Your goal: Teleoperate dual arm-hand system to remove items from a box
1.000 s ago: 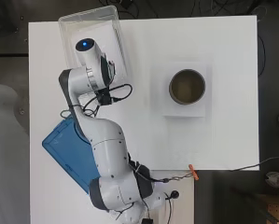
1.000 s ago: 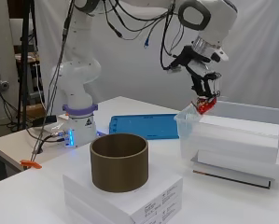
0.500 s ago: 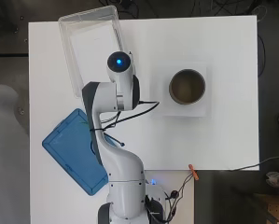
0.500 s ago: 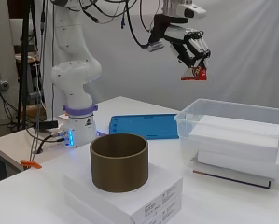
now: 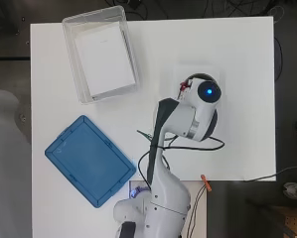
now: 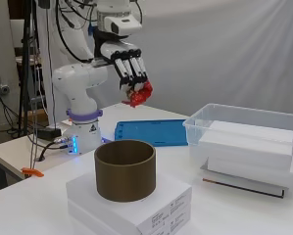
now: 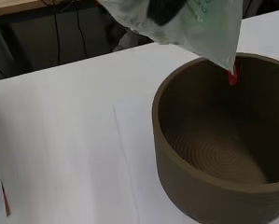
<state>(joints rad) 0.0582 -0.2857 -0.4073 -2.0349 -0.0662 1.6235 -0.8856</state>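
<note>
My hand [image 6: 129,66] hangs in the air above the brown round pot [image 6: 125,169], fingers curled round a small red packet [image 6: 140,95]. In the wrist view the packet [image 7: 195,23] shows as a crinkled clear bag with a red tip, right over the pot's [image 7: 213,154] empty inside. From overhead the arm covers most of the pot [image 5: 200,78], and a bit of red packet [image 5: 183,88] peeks out at its left. The clear plastic box [image 5: 101,52] stands at the back left with a flat white carton [image 5: 106,59] in it.
The pot stands on stacked white boxes [image 6: 131,205]. A blue lid [image 5: 90,160] lies at the front left, near the arm's base. Cables trail by the base, and an orange clip [image 5: 205,182] sits at the table's near edge.
The arm has swung from above the clear box over to the pot, carrying the red packet. The hand now hangs higher, just over the pot.
</note>
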